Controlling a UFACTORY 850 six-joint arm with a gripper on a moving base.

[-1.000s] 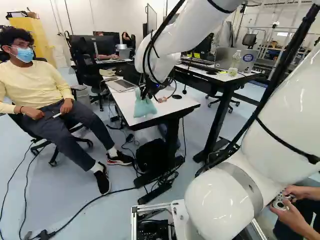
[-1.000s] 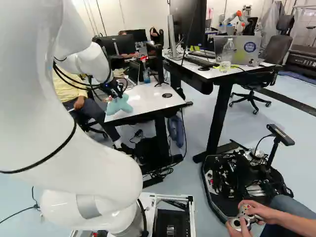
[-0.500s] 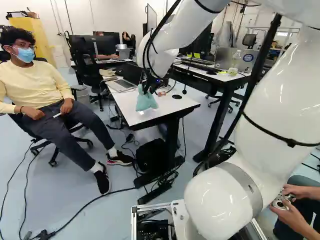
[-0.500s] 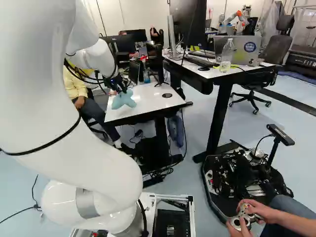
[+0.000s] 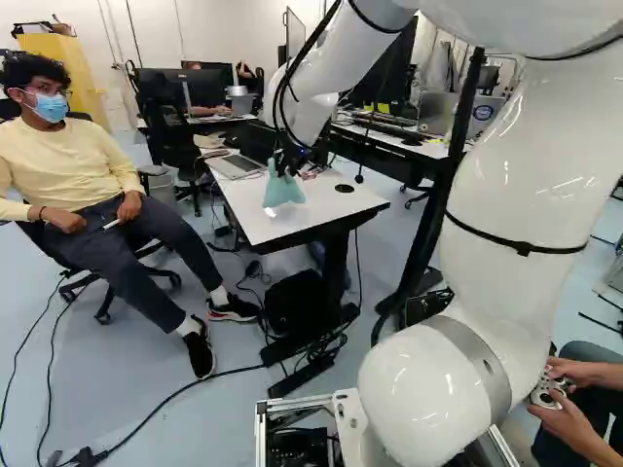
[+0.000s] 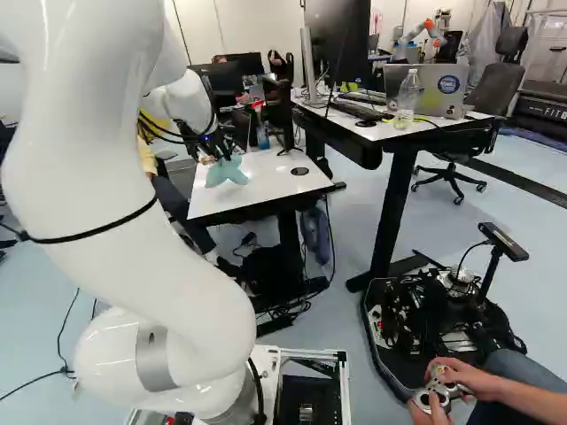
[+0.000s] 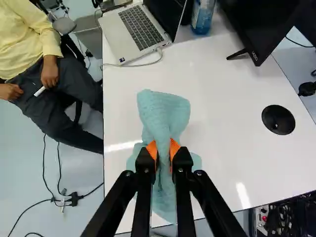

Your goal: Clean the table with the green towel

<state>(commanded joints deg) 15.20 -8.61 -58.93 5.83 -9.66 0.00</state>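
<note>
Have big white arm [image 5: 526, 175], rising at right of left base view, bent over forward and down to the table. Then another robot [image 6: 425, 34], far back at right of right base view. Next, black-legged desk [image 6: 310, 115], beyond white table [image 7: 227, 98], nearer the base. On floor at right of right base view, low black machine [image 6: 434, 332] with upright post. Under white table, black bag [image 5: 294, 302]. On tabletop, black screen [image 7: 266, 19] on thin foot, ahead of towel and off to one side; open laptop [image 7: 133, 32], ahead on the other side. Gripper [image 5: 280, 171] over white table: clenched on green towel [image 7: 163, 111], with orange pads [image 7: 152, 149] pressing bunched cloth from two sides. Cloth fanning out ahead of and beneath fingers, above tabletop; can't tell whether touching it. Blue bottle [image 7: 202, 17] just beside laptop's screen. Smallest: round black disc [image 7: 278, 120] on tabletop, well apart from towel.
</note>
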